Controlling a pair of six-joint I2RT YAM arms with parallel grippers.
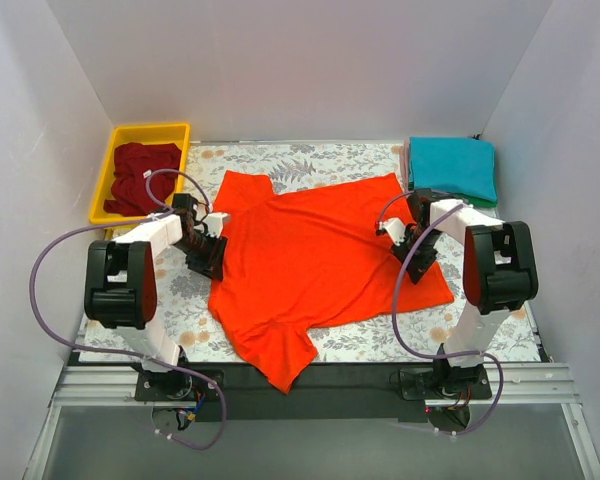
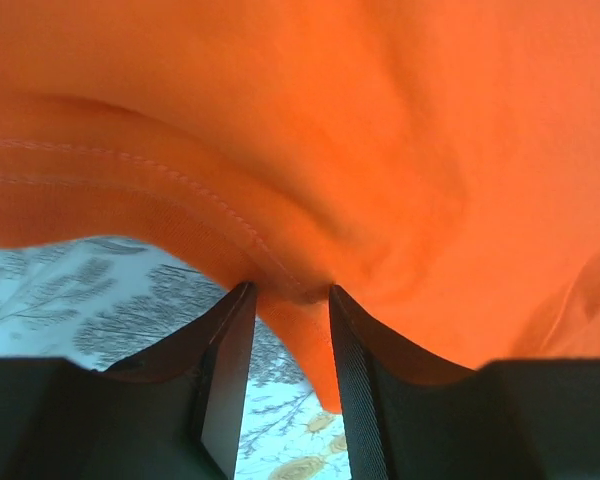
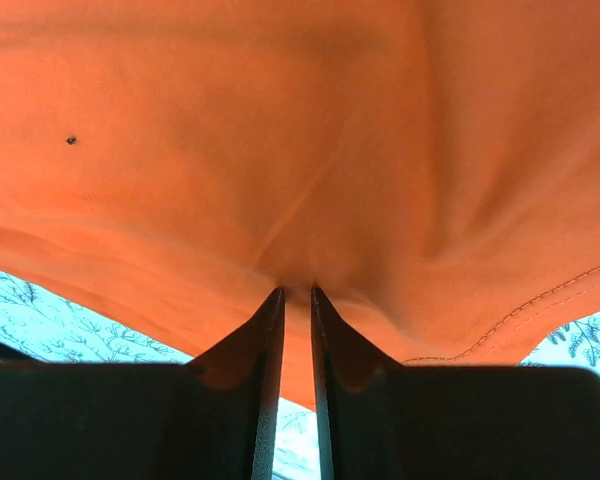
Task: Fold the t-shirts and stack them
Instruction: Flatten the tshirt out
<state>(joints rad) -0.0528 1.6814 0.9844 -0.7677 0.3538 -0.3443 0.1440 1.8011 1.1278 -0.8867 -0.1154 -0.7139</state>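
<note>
The orange-red t-shirt (image 1: 320,260) lies spread across the middle of the table, one sleeve at the back left and one hanging toward the front edge. My left gripper (image 1: 218,254) is at its left edge and is part open over a fold of the hem (image 2: 288,290), held a little off the cloth. My right gripper (image 1: 406,252) is at the shirt's right edge and has nearly closed fingers over the orange fabric. The maroon t-shirt (image 1: 144,176) is crumpled in the yellow bin. The teal t-shirt (image 1: 452,167) lies folded at the back right, with a thin green edge (image 1: 480,201) under it.
The yellow bin (image 1: 108,170) stands at the back left. The floral table cloth (image 1: 310,160) covers the table. White walls close in the back and both sides. The arm bases and purple cables sit at the near edge.
</note>
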